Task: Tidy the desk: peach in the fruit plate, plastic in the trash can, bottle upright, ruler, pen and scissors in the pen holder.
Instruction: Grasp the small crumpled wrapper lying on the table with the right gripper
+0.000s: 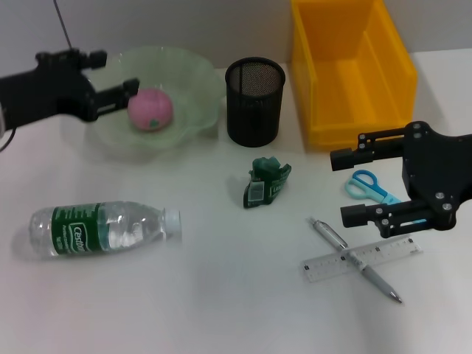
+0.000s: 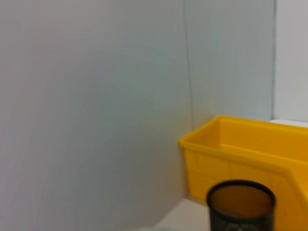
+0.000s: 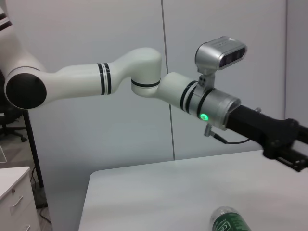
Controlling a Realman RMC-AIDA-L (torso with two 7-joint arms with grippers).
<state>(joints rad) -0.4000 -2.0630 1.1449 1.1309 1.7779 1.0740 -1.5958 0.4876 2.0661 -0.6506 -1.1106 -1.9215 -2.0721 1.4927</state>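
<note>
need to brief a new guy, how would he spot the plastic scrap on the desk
Start at the big yellow bin at the back, then the black mesh pen holder on its left. Just in front of the holder lies the plastic scrap, alone on the white table: small, crumpled and dark green, the only wrinkled thing there.

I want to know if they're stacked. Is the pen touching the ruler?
Touching. In the head view the pen lies straight across the ruler, crossing it near its middle with no gap visible.

White table point(image 1: 221, 310) bears bottle point(image 1: 103, 229), pen point(image 1: 356, 260), ruler point(image 1: 383, 254).
</note>
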